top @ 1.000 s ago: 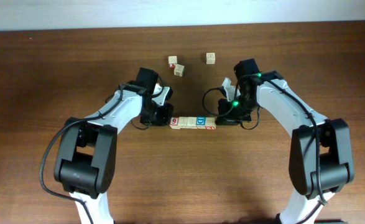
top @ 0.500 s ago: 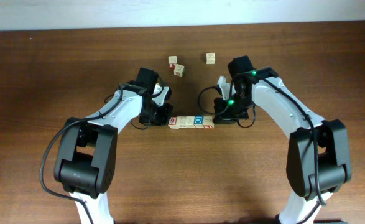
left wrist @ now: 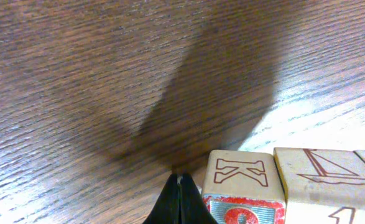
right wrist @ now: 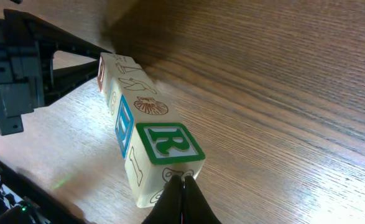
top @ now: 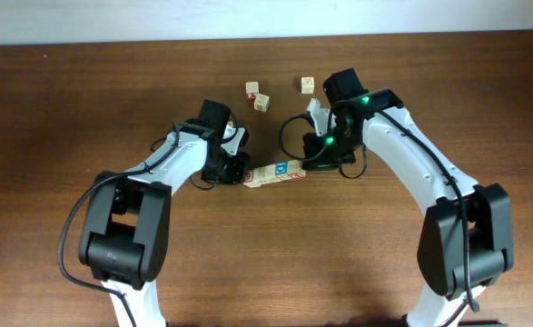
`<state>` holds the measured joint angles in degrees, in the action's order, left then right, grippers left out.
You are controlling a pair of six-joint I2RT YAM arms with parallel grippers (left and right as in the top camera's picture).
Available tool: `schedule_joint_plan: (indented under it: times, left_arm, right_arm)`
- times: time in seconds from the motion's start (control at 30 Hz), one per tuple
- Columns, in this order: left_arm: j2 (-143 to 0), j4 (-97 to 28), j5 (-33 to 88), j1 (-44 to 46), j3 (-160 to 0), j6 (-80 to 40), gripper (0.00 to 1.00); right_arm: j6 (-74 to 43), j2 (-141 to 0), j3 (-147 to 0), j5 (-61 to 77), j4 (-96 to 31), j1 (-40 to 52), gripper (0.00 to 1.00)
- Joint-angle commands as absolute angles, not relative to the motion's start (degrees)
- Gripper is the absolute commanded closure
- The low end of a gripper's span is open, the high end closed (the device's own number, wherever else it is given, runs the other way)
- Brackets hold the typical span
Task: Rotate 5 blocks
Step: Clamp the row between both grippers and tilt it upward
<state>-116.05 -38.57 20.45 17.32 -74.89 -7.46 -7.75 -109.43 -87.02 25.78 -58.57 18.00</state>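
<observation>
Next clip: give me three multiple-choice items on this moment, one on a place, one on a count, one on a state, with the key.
1. Where is the row of blocks?
A. between the left gripper and the right gripper
B. at the table's near edge
C. on top of an arm
2. How many loose cubes lie beyond the row?
A. one
B. three
C. six
3. The right gripper's jaws are:
A. wide open
B. shut
C. clamped round a lifted block
Key: 1 A, the overhead view shows a gripper at each end; 2 B, three lie apart behind the row; 3 B, its wrist view shows the fingertips together against the end block.
</observation>
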Motion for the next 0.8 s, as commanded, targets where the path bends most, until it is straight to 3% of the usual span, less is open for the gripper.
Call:
schedule_joint_plan:
  times: [0.0,0.77]
  left_arm:
    - [-116.36,-38.15,30.0,19.59,-74.94,-6.76,1.0]
    - [-116.36,-38.17,30.0,19.62,-74.94,-6.74,1.0]
  right_arm:
    - [-8.03,-109.73,-87.57,32.27,-57.41,22.37,0.96]
    - [-10.63,-109.75,-87.57,30.81,-54.37,25.91,0.96]
